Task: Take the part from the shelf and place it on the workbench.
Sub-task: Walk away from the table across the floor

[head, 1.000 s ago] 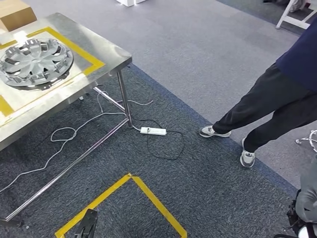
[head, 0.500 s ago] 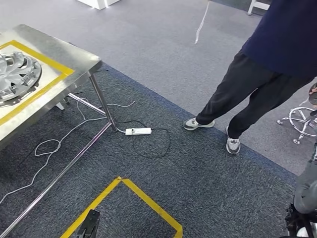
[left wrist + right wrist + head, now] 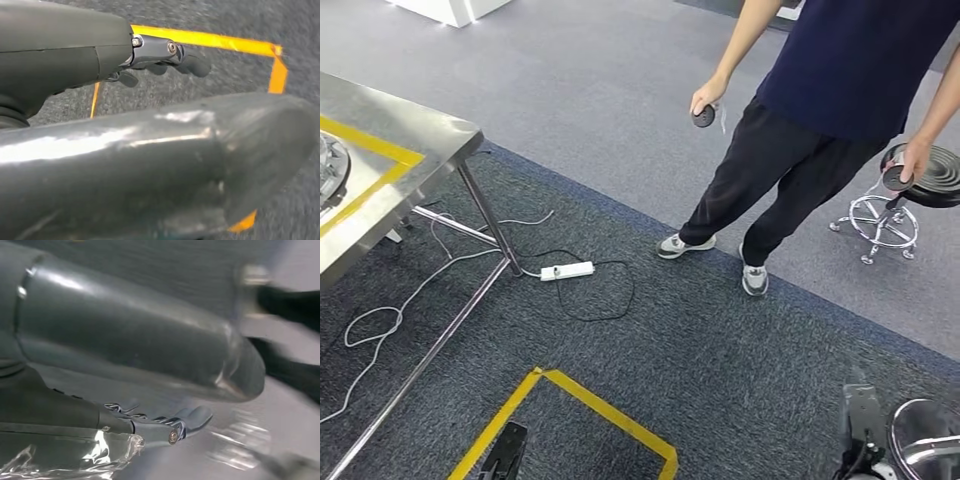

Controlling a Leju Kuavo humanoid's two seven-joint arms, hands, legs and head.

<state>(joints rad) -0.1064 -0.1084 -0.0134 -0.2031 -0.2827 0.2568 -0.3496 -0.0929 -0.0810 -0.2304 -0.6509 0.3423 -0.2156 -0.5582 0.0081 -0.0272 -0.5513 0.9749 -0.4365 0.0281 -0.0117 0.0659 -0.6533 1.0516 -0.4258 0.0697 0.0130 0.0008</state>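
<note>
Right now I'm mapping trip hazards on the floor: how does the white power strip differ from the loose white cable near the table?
The power strip is a short, straight, rigid bar; the white cable is thin and winds in loose loops. The power strip lies just outside the table leg, joined to a black cord; the white cable runs under the table. Both are white and lie on the dark carpet.

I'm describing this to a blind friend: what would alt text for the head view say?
A person in a navy top and black trousers stands on grey carpet, holding a small dark round object in each hand. At left, a shiny steel workbench with yellow tape; a white power strip lies below.
</note>
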